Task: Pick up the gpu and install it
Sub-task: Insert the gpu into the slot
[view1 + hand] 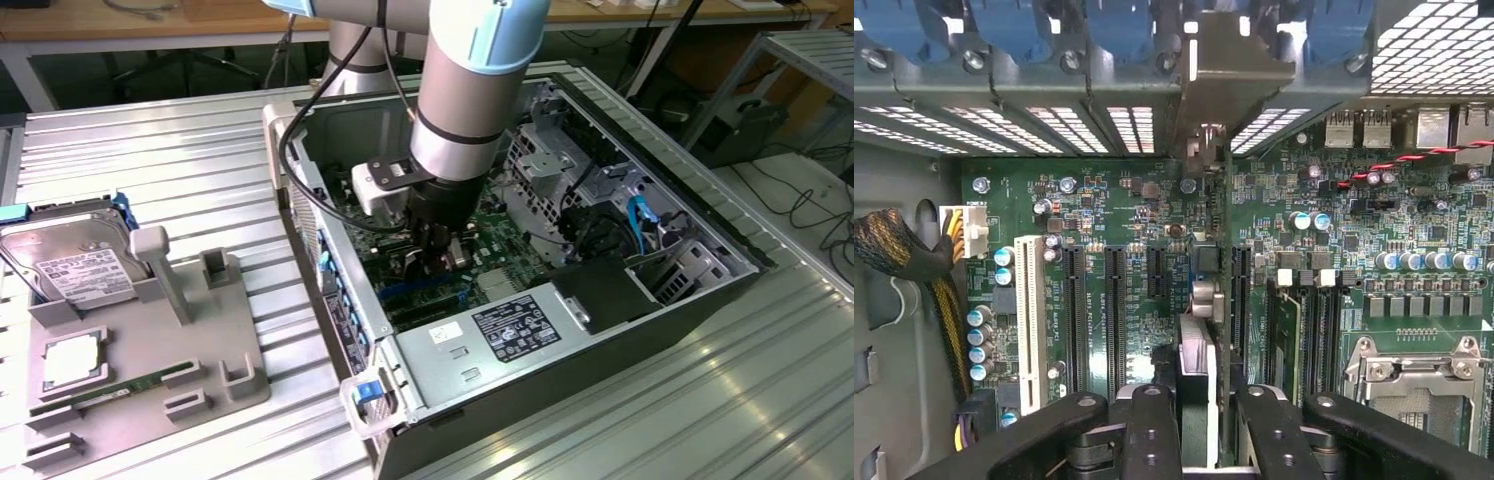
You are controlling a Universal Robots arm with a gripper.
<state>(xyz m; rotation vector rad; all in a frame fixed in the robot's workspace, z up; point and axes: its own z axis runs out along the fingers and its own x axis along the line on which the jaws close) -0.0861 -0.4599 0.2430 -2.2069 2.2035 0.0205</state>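
Wrist view: gpu (1204, 330) between gripper (1206, 440) fingers.

Silver-grey arm (461, 90), black gripper (438, 258)

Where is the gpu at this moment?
The gpu is held edge-on between the gripper fingers, inside the open computer case near the exterior view's centre, over the motherboard's expansion slots, its bracket by the rear slot covers.
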